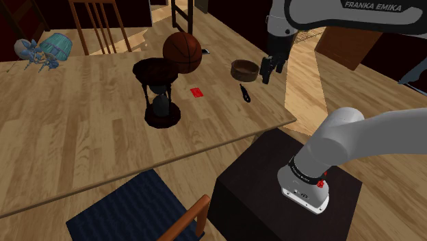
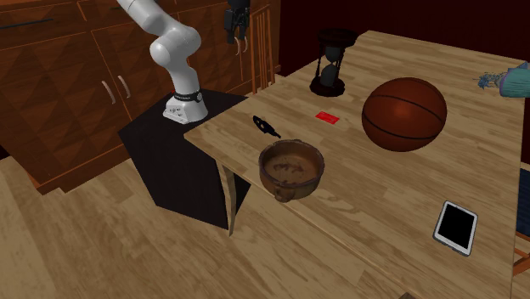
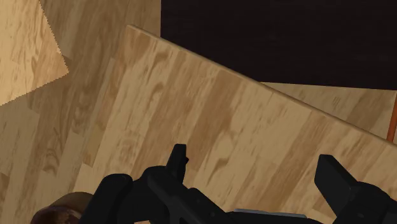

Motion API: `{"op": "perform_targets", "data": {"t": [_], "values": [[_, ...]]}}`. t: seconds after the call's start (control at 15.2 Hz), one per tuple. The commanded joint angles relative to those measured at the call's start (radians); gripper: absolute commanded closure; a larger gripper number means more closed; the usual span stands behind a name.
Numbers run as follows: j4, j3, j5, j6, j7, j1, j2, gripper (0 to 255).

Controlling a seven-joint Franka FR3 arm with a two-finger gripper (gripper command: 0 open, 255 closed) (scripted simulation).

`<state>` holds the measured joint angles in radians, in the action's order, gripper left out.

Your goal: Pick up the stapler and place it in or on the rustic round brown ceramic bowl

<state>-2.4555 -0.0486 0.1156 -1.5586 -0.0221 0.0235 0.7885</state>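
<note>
The white Franka arm's black gripper (image 1: 270, 68) hangs high over the stand-side edge of the wooden table (image 1: 82, 116), its two fingers (image 3: 178, 159) spread wide apart and holding nothing. In the wrist view they frame bare table boards, with the dark stand (image 3: 280, 38) beyond the table's edge.

The stapler (image 1: 245, 93), a small black one, lies flat near that same edge, close to the corner by the stand. It rests on the boards well below the hand. In the shoulder view it sits down and to the left of the fingers. Its long axis runs roughly from the bowl toward the stand-side edge.

The brown ceramic bowl (image 2: 291, 167) stands just beside the stapler but apart from it, a little farther along the table, and is empty. Deeper in are a red card (image 2: 327, 118), a basketball (image 2: 404, 114) and a dark hourglass (image 2: 331, 64). A tablet (image 2: 456, 227) lies near the far edge.

The pick-up appears not yet begun. The coming move likely calls for a descent inward from the edge, with the fingers turned to close across the stapler's narrow width, not along its length.
</note>
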Motion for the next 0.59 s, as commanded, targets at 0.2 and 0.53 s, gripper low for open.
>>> {"op": "perform_targets", "data": {"t": [0.2, 0.53], "values": [[-0.028, 0.023, 0.002, -0.111, -0.039, 0.032, -0.069, 0], [-0.05, 0.063, 0.003, -0.295, -0.099, 0.082, -0.207, 0]]}}
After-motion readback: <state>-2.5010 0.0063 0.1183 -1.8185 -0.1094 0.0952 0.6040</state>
